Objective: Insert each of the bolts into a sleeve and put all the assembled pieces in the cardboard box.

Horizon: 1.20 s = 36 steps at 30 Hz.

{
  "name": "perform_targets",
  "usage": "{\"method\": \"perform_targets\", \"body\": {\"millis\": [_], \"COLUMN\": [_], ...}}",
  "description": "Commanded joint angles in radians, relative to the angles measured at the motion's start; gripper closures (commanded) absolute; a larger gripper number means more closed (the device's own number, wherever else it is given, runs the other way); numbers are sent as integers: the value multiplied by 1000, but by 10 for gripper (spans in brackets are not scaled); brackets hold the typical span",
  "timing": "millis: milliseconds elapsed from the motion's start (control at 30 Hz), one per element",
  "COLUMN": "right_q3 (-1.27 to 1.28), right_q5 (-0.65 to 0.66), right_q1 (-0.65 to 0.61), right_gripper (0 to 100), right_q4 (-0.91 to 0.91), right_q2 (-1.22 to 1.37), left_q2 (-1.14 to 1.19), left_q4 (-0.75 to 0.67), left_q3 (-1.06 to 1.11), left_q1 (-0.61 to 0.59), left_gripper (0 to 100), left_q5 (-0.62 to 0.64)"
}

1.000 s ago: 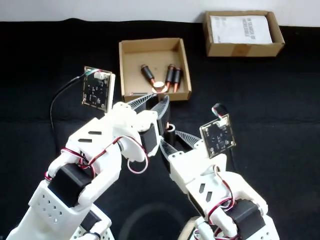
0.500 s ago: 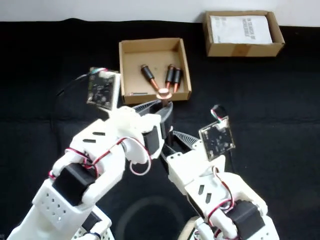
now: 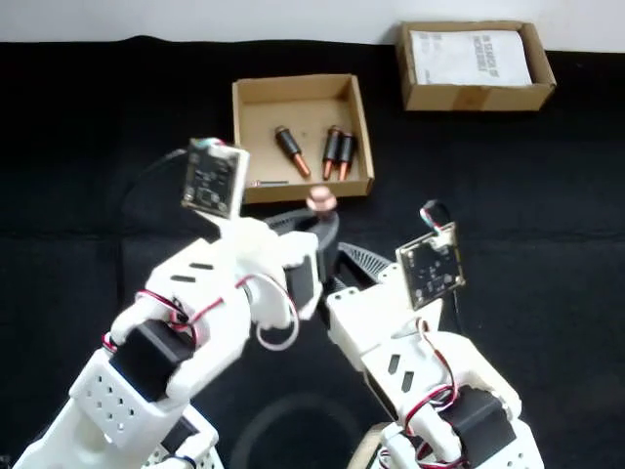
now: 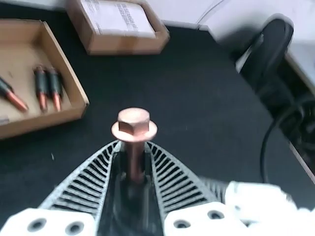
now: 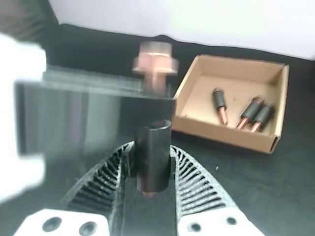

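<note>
nearest, the right claw pinches the black sleeve by its sides, upright with the bore facing up. just beyond and above it, the left claw is pressed together on the shank of the copper bolt, with the hex head up and clear of the fingertips. in the right wrist view the bolt stands roughly over the sleeve mouth. whether its tip has entered the bore cannot be told. the step in hand is judged to be insertion. hold the sleeve steady, bring the shank in line with the bore axis, then lower it straight. a tilted shank is likely to catch on the rim or twist the sleeve in its grip. release the bolt only once the head seats. farther off on the black worktop, the cardboard box holds three assembled pieces. a second box sits far right.
</note>
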Motion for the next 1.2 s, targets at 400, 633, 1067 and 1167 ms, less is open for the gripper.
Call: {"method": "perform_targets", "body": {"millis": [400, 633, 1067, 1167], "right_q3": [-19, -19, -5, 21], "right_q5": [57, 57, 54, 55], "right_q1": [28, 28, 30, 30], "right_gripper": [992, 992, 992, 992], "right_q4": [-71, -71, -64, -65], "right_q2": [-10, -10, -5, -5], "left_q2": [-5, -5, -5, -5], "left_q4": [44, 43, 46, 46], "left_q3": [12, 12, -137, -200], "left_q1": [35, 28, -22, -56], "left_gripper": [845, 840, 609, 609], "left_q5": [0, 2, -5, -5]}}
